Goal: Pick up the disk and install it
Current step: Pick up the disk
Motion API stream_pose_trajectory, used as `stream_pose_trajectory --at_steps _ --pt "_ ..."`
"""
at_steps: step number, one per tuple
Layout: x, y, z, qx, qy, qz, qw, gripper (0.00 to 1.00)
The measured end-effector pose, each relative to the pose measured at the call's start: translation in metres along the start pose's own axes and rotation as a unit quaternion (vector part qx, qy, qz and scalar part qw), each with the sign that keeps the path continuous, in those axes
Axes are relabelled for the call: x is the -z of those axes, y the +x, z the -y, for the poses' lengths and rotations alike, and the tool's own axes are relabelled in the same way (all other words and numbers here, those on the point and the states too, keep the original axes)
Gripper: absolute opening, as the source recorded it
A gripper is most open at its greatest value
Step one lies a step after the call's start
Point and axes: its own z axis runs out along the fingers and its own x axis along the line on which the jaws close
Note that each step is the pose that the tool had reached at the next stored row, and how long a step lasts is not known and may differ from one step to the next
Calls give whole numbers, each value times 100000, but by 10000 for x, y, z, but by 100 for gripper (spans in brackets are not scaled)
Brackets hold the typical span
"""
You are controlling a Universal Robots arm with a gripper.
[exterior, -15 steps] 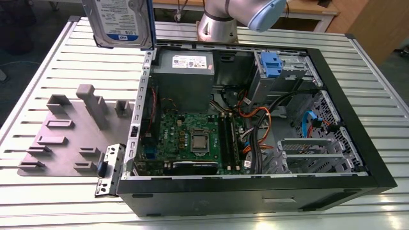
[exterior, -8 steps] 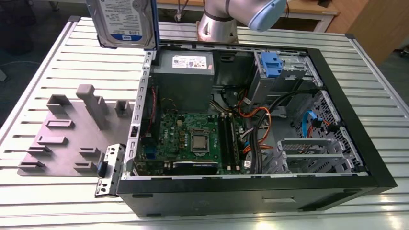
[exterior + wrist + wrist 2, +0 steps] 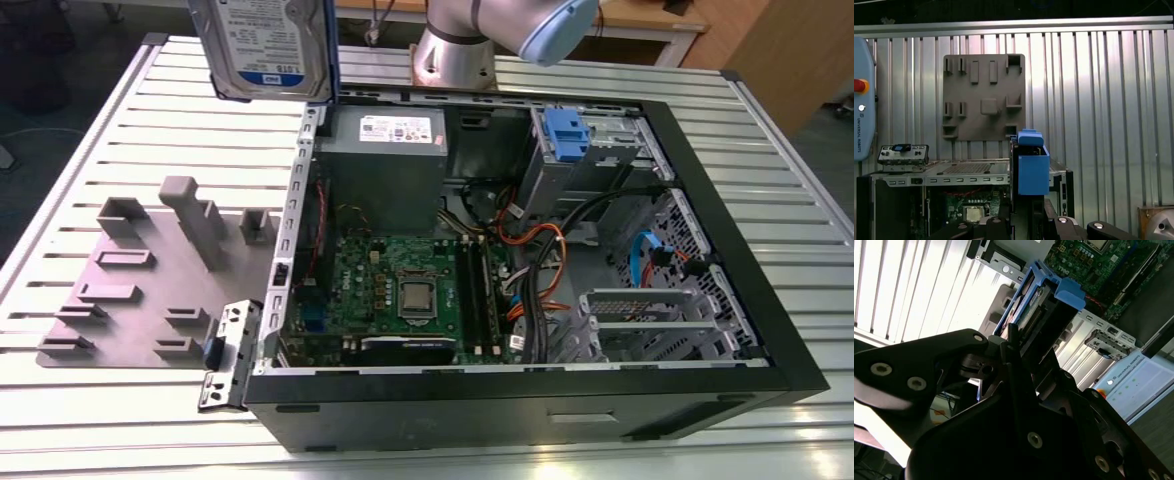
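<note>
The picking-up part looks done to me: my fingers [image 3: 1015, 355] are closed on the disk [image 3: 263, 45], and it hangs in the air, clear of the worktop [image 3: 120, 420]. It sits above the case's side wall. That puts it at the near corner of the open computer case [image 3: 534, 400], on the side of the grey fixture plate [image 3: 134, 290]. It is not over the case's open inside yet, so I judge the installing part barely begun.

By my reckoning, installing calls for bringing the disk over the case and lining its long axis up with a drive cage. One cage with a blue latch [image 3: 567, 135] stands at the case's corner beside my base, but I cannot tell which bay is meant.

The disk stands nearly upright, with its long axis running from my wrist down toward the worktop. In the exterior view its labelled face is turned to the camera, and the blue bracket runs along the edge on that view's right. In the first wrist view the bracket's blue end [image 3: 1033, 172] points away from me, down at the case wall.
</note>
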Motion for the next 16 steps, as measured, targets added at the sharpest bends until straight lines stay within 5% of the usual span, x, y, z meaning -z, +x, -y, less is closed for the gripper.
stream_pose_trajectory --at_steps 16 --pt "3 -8 157 -2 -1 -1 100000 35"
